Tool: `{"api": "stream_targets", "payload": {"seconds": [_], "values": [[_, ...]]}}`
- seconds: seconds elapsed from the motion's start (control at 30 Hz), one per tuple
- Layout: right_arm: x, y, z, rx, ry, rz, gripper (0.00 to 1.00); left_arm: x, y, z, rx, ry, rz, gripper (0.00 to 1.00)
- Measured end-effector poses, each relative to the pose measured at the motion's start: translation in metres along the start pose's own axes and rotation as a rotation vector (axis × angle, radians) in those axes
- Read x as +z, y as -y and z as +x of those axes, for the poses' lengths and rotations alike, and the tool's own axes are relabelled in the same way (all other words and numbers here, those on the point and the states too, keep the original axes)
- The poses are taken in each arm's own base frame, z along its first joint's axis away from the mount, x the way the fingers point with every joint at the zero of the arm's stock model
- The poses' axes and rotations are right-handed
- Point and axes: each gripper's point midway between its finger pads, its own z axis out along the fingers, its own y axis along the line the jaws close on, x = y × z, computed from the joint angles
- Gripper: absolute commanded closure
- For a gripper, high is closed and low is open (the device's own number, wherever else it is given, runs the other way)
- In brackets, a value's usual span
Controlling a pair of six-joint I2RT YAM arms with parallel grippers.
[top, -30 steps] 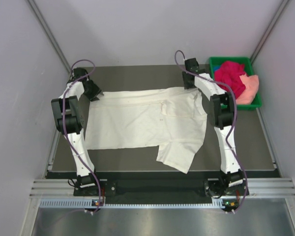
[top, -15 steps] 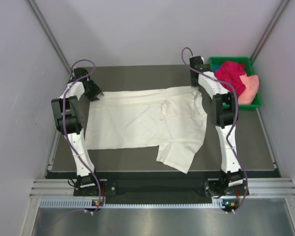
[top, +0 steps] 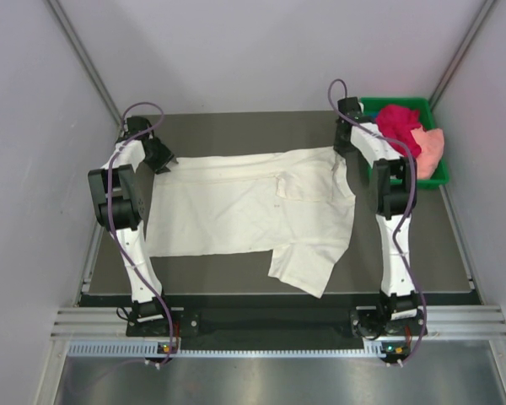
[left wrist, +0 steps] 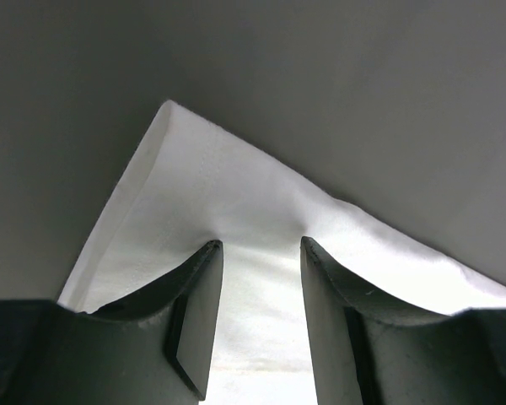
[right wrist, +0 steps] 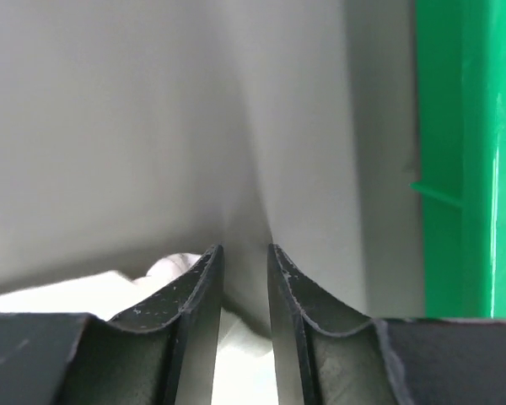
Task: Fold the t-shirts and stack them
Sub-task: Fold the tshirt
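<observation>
A cream-white t-shirt (top: 244, 207) lies spread on the dark table, one sleeve hanging toward the near edge. My left gripper (top: 164, 158) rests on its far left corner. In the left wrist view this gripper (left wrist: 260, 243) is open, its tips pressed on the white cloth (left wrist: 236, 194). My right gripper (top: 345, 157) sits at the shirt's far right corner. The right wrist view shows it (right wrist: 244, 247) with a narrow gap, white cloth (right wrist: 67, 295) low between the jaws. A magenta-red t-shirt (top: 396, 122) and a peach-pink t-shirt (top: 430, 148) lie crumpled in the tray.
The green plastic tray (top: 413, 101) stands at the back right of the table, close beside my right arm; its wall (right wrist: 464, 169) fills the right side of the right wrist view. Grey walls enclose the table on three sides.
My right arm has swung rightward toward the tray, to the shirt's far right corner, and its jaws have narrowed. The left arm and the shirt have not moved.
</observation>
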Motion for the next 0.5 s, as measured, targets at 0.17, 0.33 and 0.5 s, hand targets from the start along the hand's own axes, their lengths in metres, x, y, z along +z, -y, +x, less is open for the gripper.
{"api": "stream_targets", "payload": {"seconds": [0.17,0.33,0.5], "values": [[-0.016,0.000,-0.004,0.034,0.006,-0.022,0.59,-0.001,0.003,0.000,0.004,-0.006,0.012,0.50],[-0.063,0.011,-0.032,0.071,0.070,-0.017,0.56,-0.002,0.008,0.002,0.023,-0.007,0.023,0.47],[-0.136,0.024,-0.046,0.127,0.140,-0.057,0.58,-0.007,0.013,0.014,0.060,-0.003,0.005,0.43]]}}
